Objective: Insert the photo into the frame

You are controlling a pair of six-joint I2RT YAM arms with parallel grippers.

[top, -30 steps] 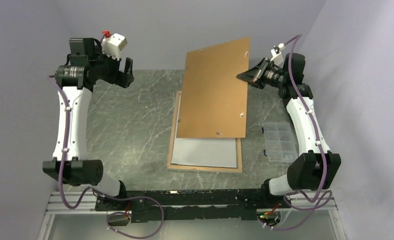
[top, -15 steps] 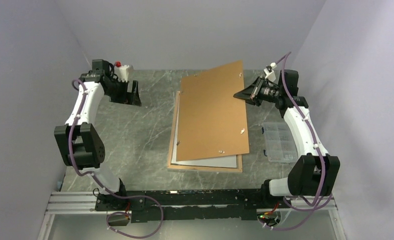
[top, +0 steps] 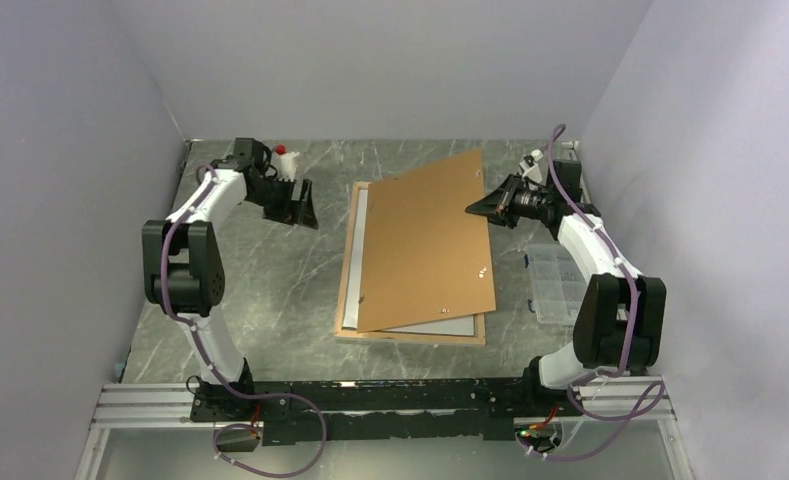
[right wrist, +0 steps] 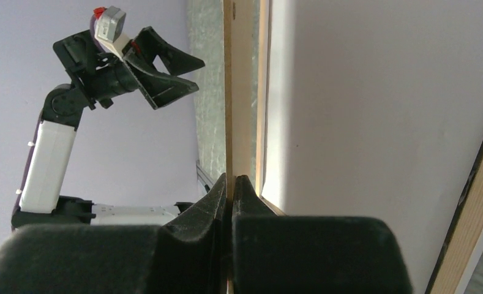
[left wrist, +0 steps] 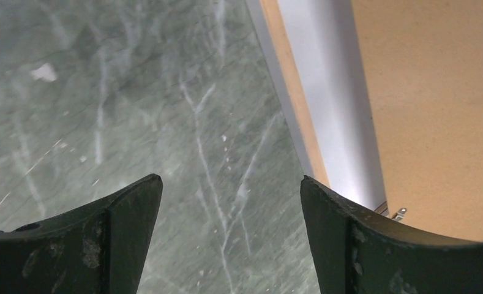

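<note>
The right claw [top: 478, 208] is clamped shut on the edge of the brown board [top: 425, 240]. In its wrist view both fingers [right wrist: 217, 196] press together on the thin edge. From this grip the board stretches away to the claw's left and back toward the arm bases. It seems tilted, high at the claw and low at its near end.

The frame [top: 346, 290] lies flat on the table [top: 260, 280], wood side up, below the right claw and to its left, mostly under the board. Its long axis runs from far to near. The board's long axis runs much the same way but is skewed, so its near corner overhangs the frame's right rail.

A pale sheet [top: 440, 326] fills the frame where the board leaves it bare. No printed face shows, so I cannot tell whether this is the photo lying face down.

The left claw [top: 300, 205] is spread wide and holds nothing, over bare table. The frame's left rail is just to its right, with the pale sheet and the board's left edge beyond that.

The right claw alone controls the board, so squaring it to the frame would fall to that arm. The left claw is nearer the frame's far-left corner and could steady it there. A clear parts box [top: 558, 283] sits near the right arm, apart from the frame.
</note>
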